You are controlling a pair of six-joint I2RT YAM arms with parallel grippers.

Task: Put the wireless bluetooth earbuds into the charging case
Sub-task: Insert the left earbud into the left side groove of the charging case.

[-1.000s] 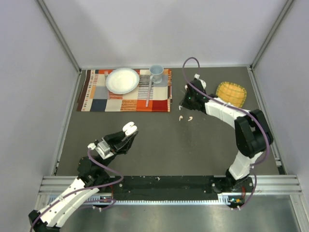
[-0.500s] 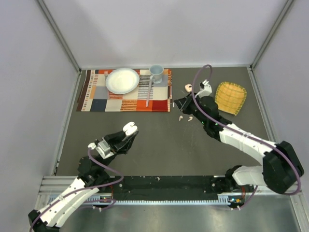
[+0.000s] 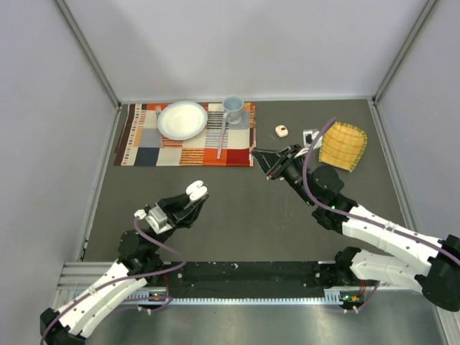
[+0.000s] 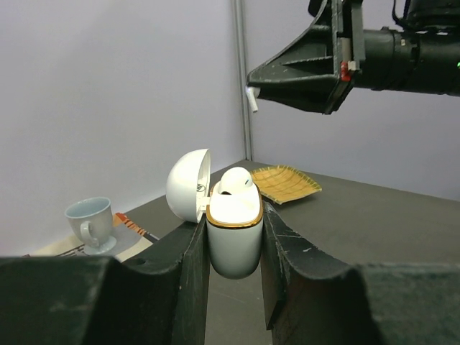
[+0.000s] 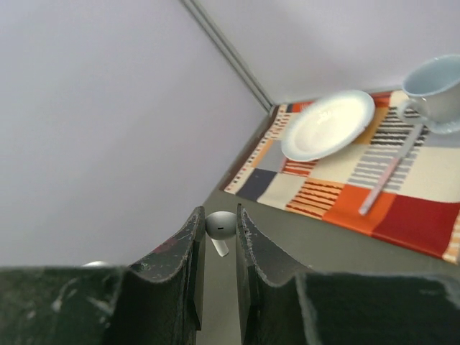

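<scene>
My left gripper [image 3: 192, 194] is shut on a white charging case [image 4: 233, 233] with a gold rim, held upright above the table's near left. Its lid [image 4: 188, 185] hangs open to the left, and one earbud [image 4: 234, 180] sits in it. My right gripper [image 3: 257, 153] hovers by the placemat's right end, pointing left, shut on a white earbud [image 5: 220, 226] whose stem hangs down between the fingers [image 5: 192, 237]. In the left wrist view the right gripper [image 4: 253, 83] floats above and beyond the case, with the earbud's stem [image 4: 252, 100] poking out at its tip.
A patterned placemat [image 3: 144, 147] at the back left carries a white plate [image 3: 182, 118], a pale blue cup [image 3: 232, 108] and a knife [image 3: 222, 136]. A second small case [image 3: 282, 130] and a yellow woven mat [image 3: 343, 144] lie at the back right.
The right arm has risen high above the table, carrying the earbud. The left gripper with the case shifted only slightly.
</scene>
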